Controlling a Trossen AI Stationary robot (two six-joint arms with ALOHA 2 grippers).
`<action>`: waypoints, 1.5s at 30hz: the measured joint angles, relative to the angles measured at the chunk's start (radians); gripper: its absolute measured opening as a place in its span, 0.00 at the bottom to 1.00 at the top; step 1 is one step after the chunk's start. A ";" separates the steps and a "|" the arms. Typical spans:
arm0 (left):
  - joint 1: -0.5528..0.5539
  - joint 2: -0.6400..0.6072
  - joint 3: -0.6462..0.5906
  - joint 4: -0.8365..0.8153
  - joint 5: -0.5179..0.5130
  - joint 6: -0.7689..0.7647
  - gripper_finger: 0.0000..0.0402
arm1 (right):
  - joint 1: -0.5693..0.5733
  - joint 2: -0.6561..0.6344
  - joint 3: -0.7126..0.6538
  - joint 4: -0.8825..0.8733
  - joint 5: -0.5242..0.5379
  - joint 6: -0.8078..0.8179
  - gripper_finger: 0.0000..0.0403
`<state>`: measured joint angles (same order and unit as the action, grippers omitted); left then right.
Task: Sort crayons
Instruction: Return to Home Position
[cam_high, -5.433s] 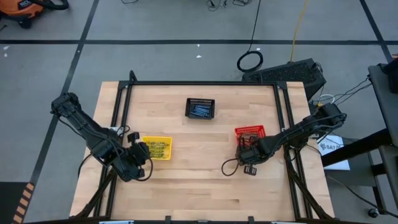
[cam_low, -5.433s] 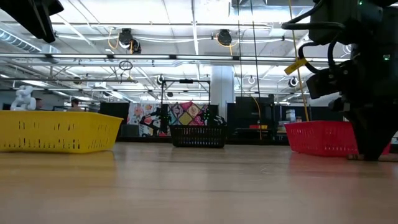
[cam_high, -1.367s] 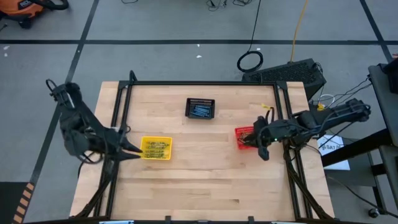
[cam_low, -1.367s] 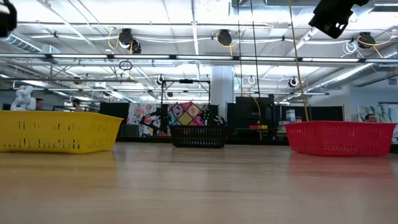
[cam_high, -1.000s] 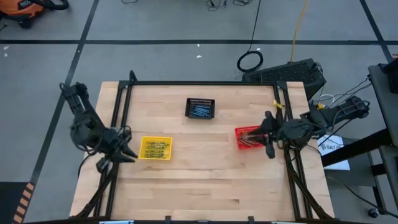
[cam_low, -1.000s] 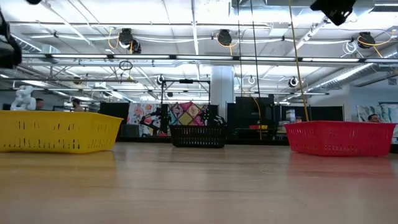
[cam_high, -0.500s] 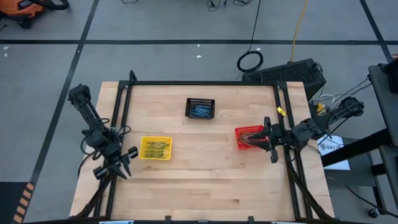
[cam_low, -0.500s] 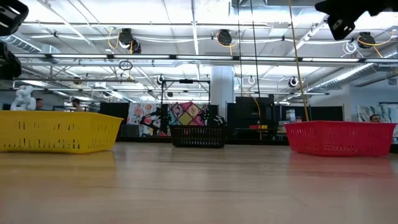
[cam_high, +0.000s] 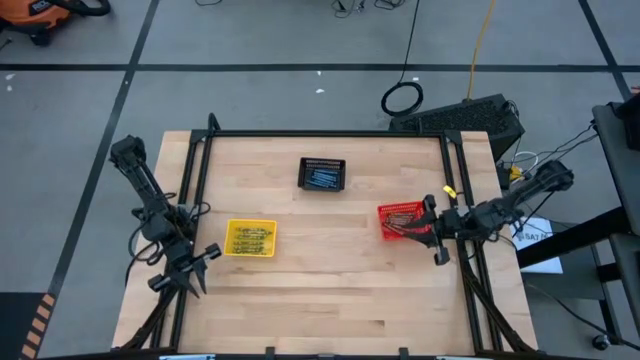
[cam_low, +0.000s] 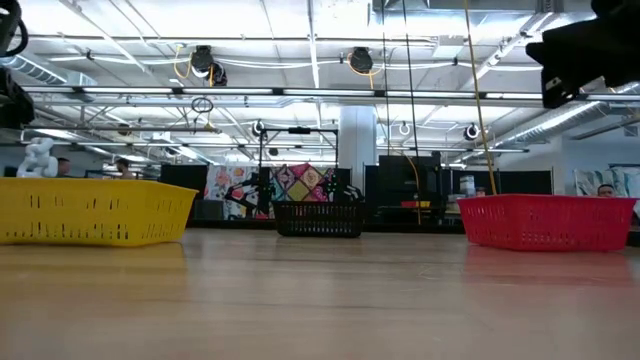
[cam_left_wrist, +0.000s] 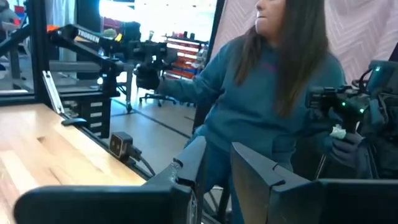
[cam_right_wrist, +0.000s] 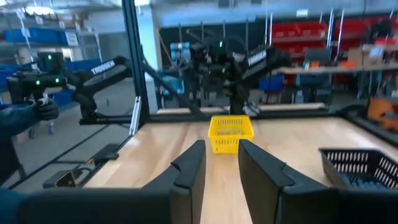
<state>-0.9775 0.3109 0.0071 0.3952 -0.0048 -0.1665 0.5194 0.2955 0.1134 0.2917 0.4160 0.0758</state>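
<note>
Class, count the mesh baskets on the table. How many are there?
3. The yellow basket is on the left, the black basket in the middle toward the far edge, the red basket on the right. None seems hidden.

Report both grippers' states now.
Left gripper: open, holding nothing.
Right gripper: open, holding nothing.

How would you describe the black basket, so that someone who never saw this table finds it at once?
Look down on the wooden table with three small mesh baskets. The black basket sits near the back edge, midway between the sides, behind the yellow basket at left and the red basket at right. Only it is dark and holds blue-grey crayons.
</note>
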 joint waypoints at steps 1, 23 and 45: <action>0.000 0.000 0.000 0.000 0.000 0.000 0.20 | 0.000 -0.015 -0.023 0.027 0.000 -0.016 0.20; 0.000 0.000 -0.001 -0.104 0.015 0.187 0.20 | 0.000 -0.104 -0.096 -0.125 -0.079 0.028 0.20; 0.000 0.000 -0.001 -0.181 -0.004 0.201 0.20 | 0.000 -0.104 -0.098 -0.225 -0.081 0.069 0.20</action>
<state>-0.9775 0.3107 0.0059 0.2141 -0.0085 0.0341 0.5190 0.1917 0.0158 0.0669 0.3351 0.1452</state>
